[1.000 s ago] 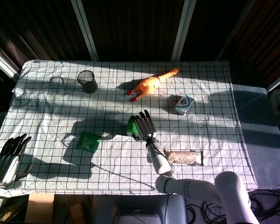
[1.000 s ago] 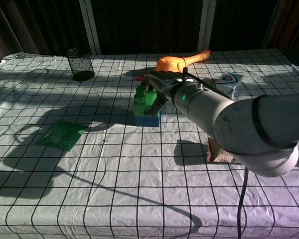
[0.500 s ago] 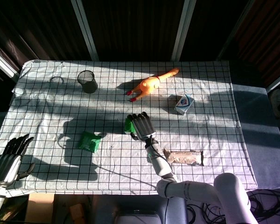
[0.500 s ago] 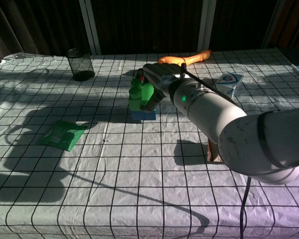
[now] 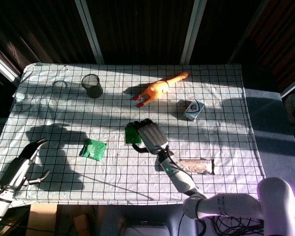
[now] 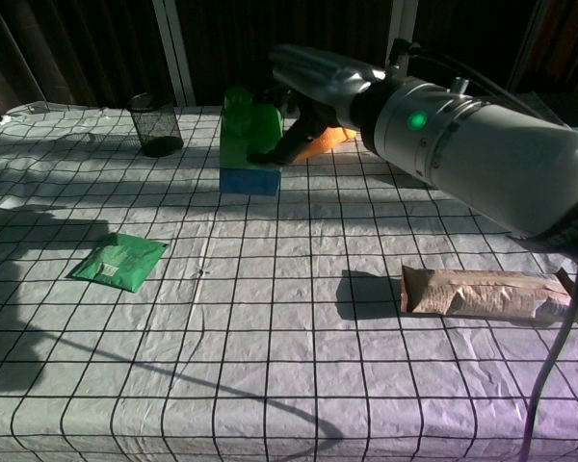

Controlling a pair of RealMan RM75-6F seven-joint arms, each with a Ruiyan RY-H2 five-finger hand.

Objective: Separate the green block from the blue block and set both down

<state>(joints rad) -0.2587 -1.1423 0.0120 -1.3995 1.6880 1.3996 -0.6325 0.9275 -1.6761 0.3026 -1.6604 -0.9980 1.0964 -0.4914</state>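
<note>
A green block [image 6: 249, 129] sits stacked on a blue block [image 6: 250, 181], and the two are joined. My right hand [image 6: 318, 79] grips the green block from the right and holds the pair in the air above the table's middle. In the head view the green block [image 5: 132, 133] shows just left of the right hand [image 5: 148, 135], and the blue block is hidden under it. My left hand [image 5: 22, 166] hangs over the front left corner of the table, fingers stretched out and holding nothing, far from the blocks.
A black mesh cup [image 5: 92, 85] stands at the back left and an orange rubber chicken [image 5: 159, 89] lies at the back middle. A small carton [image 5: 193, 108] is at the right, a green packet [image 6: 121, 260] at the left, a brown packet [image 6: 486, 292] at the front right.
My right hand has lifted the joined blocks off the cloth and carried them up and leftward. The left hand has come in from the corner toward the table.
</note>
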